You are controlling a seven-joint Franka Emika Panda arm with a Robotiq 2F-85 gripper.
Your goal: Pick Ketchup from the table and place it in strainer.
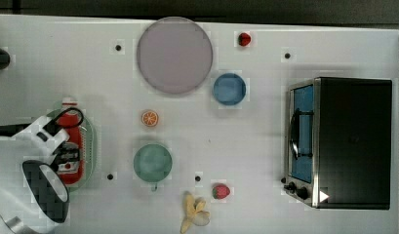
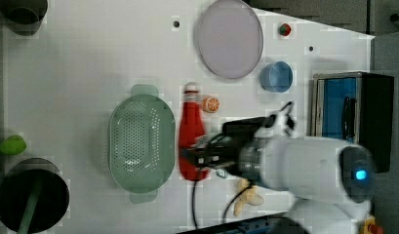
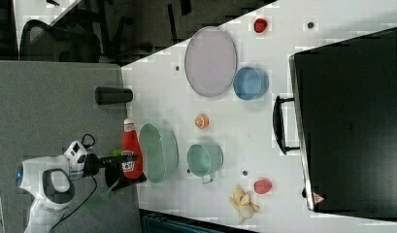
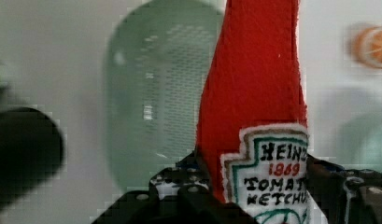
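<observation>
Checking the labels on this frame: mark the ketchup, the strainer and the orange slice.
ketchup (image 2: 191,127): left view, on the red body above the gripped end.
strainer (image 2: 141,141): left view, on the perforated bottom.
orange slice (image 1: 149,118): top view, on the middle of its cut face.

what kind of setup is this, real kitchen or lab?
Likely a lab tabletop staged as a toy kitchen: a white table with mounting holes, a plush ketchup, a toaster oven, and an office chair beside it.
</observation>
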